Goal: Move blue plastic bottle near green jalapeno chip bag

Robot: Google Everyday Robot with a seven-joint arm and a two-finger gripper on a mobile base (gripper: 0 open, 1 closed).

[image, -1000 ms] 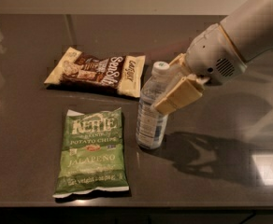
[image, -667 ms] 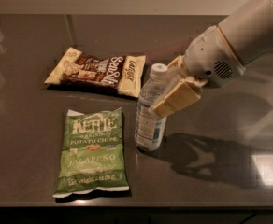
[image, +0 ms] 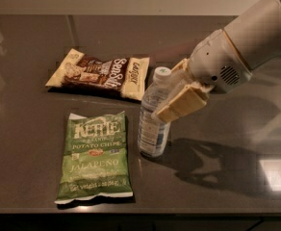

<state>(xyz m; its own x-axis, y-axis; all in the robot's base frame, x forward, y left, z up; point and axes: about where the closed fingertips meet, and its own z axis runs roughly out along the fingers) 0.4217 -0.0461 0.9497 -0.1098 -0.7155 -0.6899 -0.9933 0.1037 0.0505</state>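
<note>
My claw (image: pixel 168 93) is opening at the upper part of the blue plastic bottle (image: pixel 152 129), which stands upright on the surface (image: pixel 30 124), just beside the green jalapeno chip bag (image: pixel 95 158).

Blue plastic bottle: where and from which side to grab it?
Its upper body, below the cap, from the view's right: the blue plastic bottle stands upright and round, the green jalapeno chip bag lies left, and the pincer sits there.

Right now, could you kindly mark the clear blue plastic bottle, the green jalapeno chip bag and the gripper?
Blue plastic bottle (image: pixel 152 129): camera view, label.
Green jalapeno chip bag (image: pixel 96 158): camera view, middle.
Gripper (image: pixel 165 94): camera view, tip, at bottle's shoulder.
</note>
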